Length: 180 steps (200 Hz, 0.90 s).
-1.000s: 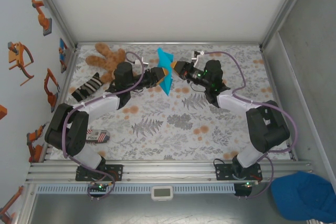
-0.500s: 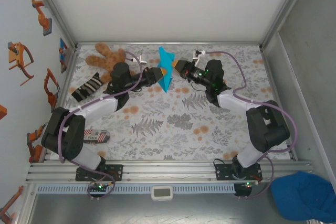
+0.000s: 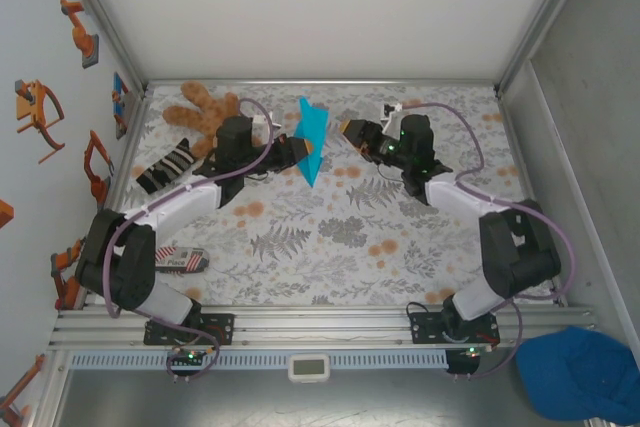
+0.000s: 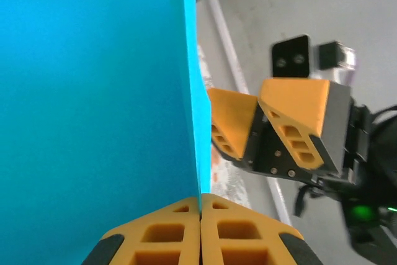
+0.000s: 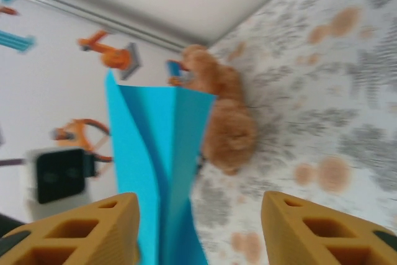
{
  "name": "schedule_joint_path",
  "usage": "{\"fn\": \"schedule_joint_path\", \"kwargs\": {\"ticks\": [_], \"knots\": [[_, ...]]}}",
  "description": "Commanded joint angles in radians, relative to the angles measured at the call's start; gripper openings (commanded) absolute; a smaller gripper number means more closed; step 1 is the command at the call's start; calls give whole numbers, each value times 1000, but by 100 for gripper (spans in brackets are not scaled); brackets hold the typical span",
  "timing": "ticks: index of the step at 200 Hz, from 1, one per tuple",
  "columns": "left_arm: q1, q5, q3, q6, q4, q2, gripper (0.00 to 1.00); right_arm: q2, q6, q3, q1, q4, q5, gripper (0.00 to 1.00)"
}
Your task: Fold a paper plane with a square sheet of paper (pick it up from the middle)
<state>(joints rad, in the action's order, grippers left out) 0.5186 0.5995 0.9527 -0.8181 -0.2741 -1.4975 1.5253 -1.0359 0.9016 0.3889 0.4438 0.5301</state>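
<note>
The top camera looks steeply down from behind on the whole table (image 3: 330,247). The left wrist camera sits hard against the paper plane (image 4: 93,122), facing the right gripper (image 4: 253,119). The right wrist camera, blurred, seems to face back across that paper toward the teddy bear (image 5: 226,116).

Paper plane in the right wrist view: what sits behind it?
The brown teddy bear lies on the floral table behind the paper plane. The paper covers the bear's left edge in this view, so that part cannot be seen.
</note>
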Motion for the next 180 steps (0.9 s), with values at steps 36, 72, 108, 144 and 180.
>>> {"fn": "schedule_joint_path", "kwargs": {"ticks": [36,72,108,144,180], "knots": [[55,-457,247,371,713,20,7,-255,419,81,-6,-623,-407,64],[141,-841,394,465,947,-63,7,-341,476,82,-7,-766,-615,65],[190,-1124,538,430,1132,-218,6,-411,494,62,-7,-832,-795,66],[249,-1290,641,427,1206,-384,6,-442,487,49,-7,-849,-866,66],[285,-1418,778,427,1301,-585,6,-441,484,44,-6,-855,-864,65]]}}
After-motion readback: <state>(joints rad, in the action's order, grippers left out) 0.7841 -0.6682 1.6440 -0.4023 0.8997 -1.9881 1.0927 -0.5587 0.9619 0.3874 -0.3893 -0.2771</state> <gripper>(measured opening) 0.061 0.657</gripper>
